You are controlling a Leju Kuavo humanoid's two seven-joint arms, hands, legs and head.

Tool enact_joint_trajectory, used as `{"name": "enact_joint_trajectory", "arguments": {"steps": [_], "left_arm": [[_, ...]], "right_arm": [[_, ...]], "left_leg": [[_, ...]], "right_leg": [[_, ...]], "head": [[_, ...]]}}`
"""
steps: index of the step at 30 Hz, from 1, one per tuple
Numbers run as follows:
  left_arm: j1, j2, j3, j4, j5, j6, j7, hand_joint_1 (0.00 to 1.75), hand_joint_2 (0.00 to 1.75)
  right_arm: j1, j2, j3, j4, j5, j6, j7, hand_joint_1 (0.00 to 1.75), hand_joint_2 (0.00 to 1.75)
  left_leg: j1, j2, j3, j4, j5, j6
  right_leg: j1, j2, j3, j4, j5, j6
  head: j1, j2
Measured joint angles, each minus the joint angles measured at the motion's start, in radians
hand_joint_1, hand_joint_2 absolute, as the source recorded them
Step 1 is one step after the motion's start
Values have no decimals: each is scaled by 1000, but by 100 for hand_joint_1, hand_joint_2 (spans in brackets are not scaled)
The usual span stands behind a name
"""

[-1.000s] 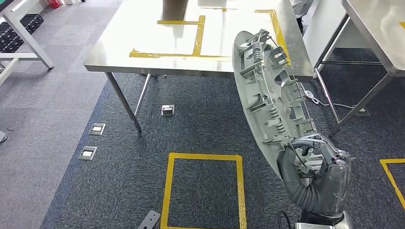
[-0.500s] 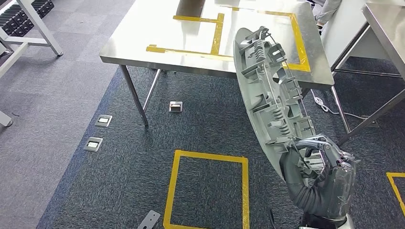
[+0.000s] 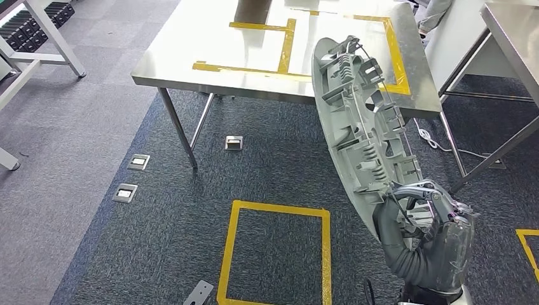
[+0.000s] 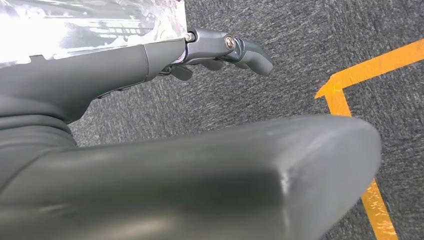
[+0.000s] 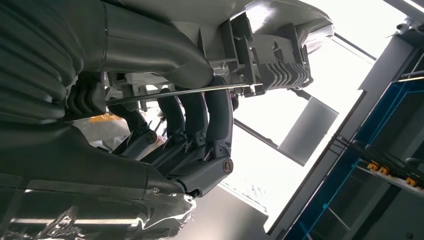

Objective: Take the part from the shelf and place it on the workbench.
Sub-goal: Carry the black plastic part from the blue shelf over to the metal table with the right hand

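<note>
Over dark carpet beyond its fingertips, my left hand point(image 4: 165, 125) hangs with fingers point(image 4: 250, 52) loosely apart, grasping nothing; right hand point(image 3: 423, 232) fingers point(image 5: 200, 120) clenched around the grey ribbed part point(image 3: 362, 121), rising above them toward the workbench point(image 3: 191, 57).

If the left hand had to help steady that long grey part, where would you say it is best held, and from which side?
I would grip the upper half of the grey part along its smooth curved edge, coming in from the robot's left. The right hand holds only the bottom end, so the tall, tilted top is unsupported. The ribbed face with the thin rod looks awkward for fingers.
</note>
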Motion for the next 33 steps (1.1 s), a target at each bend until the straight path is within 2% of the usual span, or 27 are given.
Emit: {"name": "enact_joint_trajectory", "arguments": {"steps": [33], "left_arm": [[-1,0,0,0,0,-7,0,0,175]], "right_arm": [[-28,0,1,0,3,14,15,175,175]], "left_leg": [[0,0,0,0,0,0]], "right_leg": [[0,0,0,1,-1,-1]], "head": [[0,0]]}}
